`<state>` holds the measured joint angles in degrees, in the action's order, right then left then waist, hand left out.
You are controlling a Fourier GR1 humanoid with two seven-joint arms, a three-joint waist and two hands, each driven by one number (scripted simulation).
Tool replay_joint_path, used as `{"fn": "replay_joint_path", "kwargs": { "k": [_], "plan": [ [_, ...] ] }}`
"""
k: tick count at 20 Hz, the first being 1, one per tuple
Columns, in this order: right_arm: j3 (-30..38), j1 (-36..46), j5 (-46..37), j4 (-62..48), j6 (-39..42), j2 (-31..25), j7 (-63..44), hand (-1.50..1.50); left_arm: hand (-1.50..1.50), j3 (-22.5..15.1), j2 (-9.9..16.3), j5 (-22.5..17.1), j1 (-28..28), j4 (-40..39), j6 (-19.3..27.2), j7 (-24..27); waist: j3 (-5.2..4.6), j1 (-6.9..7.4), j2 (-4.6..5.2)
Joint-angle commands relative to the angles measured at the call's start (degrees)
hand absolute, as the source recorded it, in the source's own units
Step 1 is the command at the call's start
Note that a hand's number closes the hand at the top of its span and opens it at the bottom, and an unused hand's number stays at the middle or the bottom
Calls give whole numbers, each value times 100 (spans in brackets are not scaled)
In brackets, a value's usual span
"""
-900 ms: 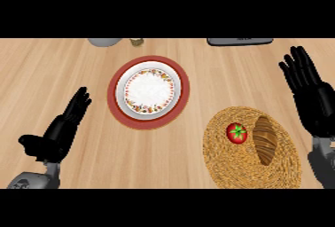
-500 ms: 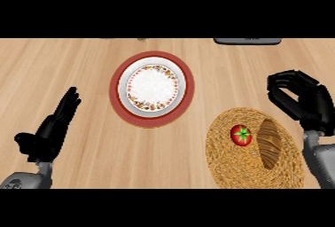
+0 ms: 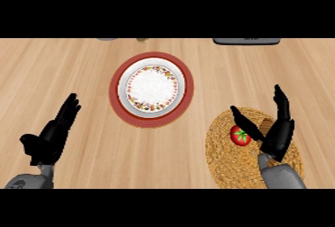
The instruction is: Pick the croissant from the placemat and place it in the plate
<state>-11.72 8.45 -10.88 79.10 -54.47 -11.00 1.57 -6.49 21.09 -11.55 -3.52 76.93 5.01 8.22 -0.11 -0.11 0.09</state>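
Plate (image 3: 152, 86) holds nothing; task barely begun. The grasp, lift, carry and release are all left to do, by my judgement.

Right hand (image 3: 274, 126) is over the woven mat (image 3: 226, 150), fingers straight and held together, thumb apart, holding nothing. It hides the croissant, which should lie on the mat just right of the tomato (image 3: 240, 135); I cannot see it now.

Left hand (image 3: 52, 135) rests open near the lower left, fingers up.

Versus 0.5 s ago: right hand has moved inward from the mat's right edge to above the croissant, and its curled fingers have straightened. Croissant was then visible. Plate, tomato and left hand unchanged.
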Motion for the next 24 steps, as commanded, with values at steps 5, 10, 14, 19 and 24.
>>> {"fn": "replay_joint_path", "kwargs": {
  "k": [5,10,14,19,24],
  "plan": [
    [-351,-1001,-2246,953,-778,-54,-1777,-150,0,-71,-220,214,322,235,153,21,-5,-52,-39],
    [-398,-1651,-3354,1315,504,-144,-3261,-150,0,39,-114,139,162,132,39,-35,-30,-130,-39],
    [-352,-1783,-3622,1763,1892,-577,-4382,-150,0,218,75,9,221,33,-205,95,-30,-79,-27],
    [-561,-1701,-4082,2786,3236,-473,-5964,-150,0,64,-67,164,371,429,-29,-123,-2,1,-31],
    [-129,-1144,-3725,3072,4429,-566,-6856,-150,0,29,-272,279,172,358,53,-213,6,14,-19]
  ]
}}
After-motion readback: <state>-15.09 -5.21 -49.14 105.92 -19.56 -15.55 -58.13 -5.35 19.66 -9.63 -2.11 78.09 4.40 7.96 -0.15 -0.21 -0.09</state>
